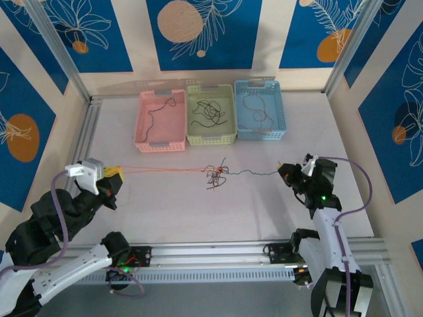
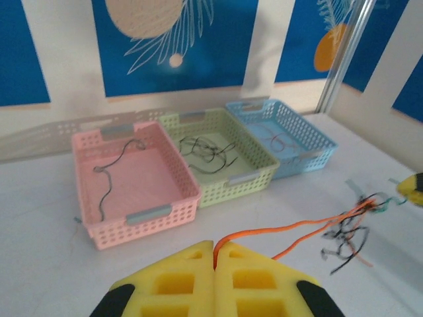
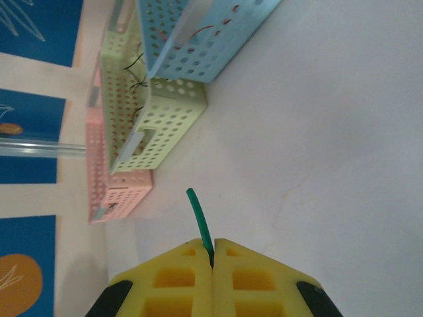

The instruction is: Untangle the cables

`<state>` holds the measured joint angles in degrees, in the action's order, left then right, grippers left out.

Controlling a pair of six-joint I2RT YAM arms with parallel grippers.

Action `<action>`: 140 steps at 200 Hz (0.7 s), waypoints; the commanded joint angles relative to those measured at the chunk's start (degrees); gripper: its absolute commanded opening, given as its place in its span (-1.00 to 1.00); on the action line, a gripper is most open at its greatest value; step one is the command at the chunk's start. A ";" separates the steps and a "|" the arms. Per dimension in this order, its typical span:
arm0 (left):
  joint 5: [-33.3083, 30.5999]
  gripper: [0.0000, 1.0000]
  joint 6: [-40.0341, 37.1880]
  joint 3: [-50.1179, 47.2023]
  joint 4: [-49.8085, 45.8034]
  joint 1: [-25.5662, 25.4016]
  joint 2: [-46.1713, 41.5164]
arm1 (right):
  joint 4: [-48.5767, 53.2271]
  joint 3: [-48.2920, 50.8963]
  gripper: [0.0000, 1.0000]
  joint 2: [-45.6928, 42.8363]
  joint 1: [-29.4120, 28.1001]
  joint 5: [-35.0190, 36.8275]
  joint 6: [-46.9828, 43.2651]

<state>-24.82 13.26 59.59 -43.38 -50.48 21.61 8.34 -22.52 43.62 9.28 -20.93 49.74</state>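
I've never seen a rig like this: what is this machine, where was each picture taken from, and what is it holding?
Two robot arms are bolted at the near edge of a table, each ending in a two-finger gripper. The wide picture looks down from above and behind them; the other two come from wrist cameras. On it lies a tangle of thin cables; behind it stand a pink basket, a green basket and a blue basket, each with loose cables inside. The left gripper is shut on an orange cable, the right gripper on a green cable; both run into the tangle.
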 commanded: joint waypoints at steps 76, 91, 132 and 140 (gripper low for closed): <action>23.61 -1.00 7.21 -10.09 26.42 0.56 21.37 | -4.73 -12.31 -1.00 5.59 -35.53 10.36 -5.32; 26.37 -1.00 7.78 -9.37 27.97 0.56 24.96 | -4.53 -12.91 -1.00 8.67 -36.63 12.57 -4.89; 38.00 -1.00 10.63 -8.97 34.50 0.57 35.60 | -4.77 -13.50 -1.00 14.97 -36.54 17.38 -4.80; 39.73 -1.00 11.21 -9.06 35.57 0.55 37.04 | -3.91 -13.82 -1.00 16.00 -36.31 19.19 -5.21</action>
<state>5.58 21.61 49.60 -14.06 -50.37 55.05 2.98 -34.41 57.58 -27.16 -8.05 46.37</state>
